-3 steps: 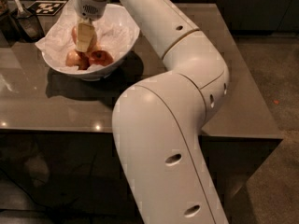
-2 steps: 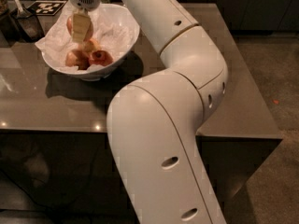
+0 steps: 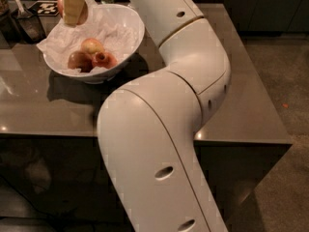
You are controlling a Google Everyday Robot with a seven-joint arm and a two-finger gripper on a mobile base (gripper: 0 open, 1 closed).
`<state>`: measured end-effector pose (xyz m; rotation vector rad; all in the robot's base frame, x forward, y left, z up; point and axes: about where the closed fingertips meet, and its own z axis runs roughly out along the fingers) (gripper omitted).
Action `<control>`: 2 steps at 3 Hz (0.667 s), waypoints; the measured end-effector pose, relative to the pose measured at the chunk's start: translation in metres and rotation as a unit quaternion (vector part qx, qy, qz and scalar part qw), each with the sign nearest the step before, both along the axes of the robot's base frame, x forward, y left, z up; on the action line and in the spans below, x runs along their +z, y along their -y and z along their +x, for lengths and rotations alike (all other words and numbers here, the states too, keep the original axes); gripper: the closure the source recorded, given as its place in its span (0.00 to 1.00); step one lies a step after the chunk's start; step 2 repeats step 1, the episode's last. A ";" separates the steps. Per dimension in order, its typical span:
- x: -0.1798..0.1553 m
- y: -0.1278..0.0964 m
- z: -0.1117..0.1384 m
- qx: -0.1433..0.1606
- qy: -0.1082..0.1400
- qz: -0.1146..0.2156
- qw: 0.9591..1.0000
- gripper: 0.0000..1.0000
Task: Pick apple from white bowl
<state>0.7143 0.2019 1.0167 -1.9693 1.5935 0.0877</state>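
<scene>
The apple [image 3: 84, 15] is up in the air at the top left of the camera view, clear of the white bowl [image 3: 126, 46] and above its far left rim. Only slivers of its reddish skin show on either side of a tan finger [image 3: 72, 7] that crosses in front of it. The gripper [image 3: 73, 11] is clamped on the apple, its upper part cut off by the top edge of the view.

Below it, the white bowl sits on the far left part of the table [image 3: 246, 105]. It is lined with crumpled white paper [image 3: 60, 43] that spills over the left rim. Three pieces of fruit lie close together in the bottom: a pale yellow apple [image 3: 92, 45] at the back, a dull reddish one [image 3: 78, 61] at the front left and a smaller bright red one [image 3: 105, 59] at the front right, the three touching or nearly so.

The white arm [image 3: 169, 129] runs from the lower middle of the view, bends at a thick elbow over the table's right half, and reaches back across the table to the gripper.

Left of the bowl, at the table's far corner, stands a dark holder [image 3: 29, 27] with a utensil handle sticking out, and a black-and-white tag [image 3: 44, 7] lies flat just behind it. Grey floor [image 3: 285, 57] shows to the right of the table
</scene>
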 end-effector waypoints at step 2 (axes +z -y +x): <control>0.034 0.001 -0.008 0.005 0.024 0.022 0.999 1.00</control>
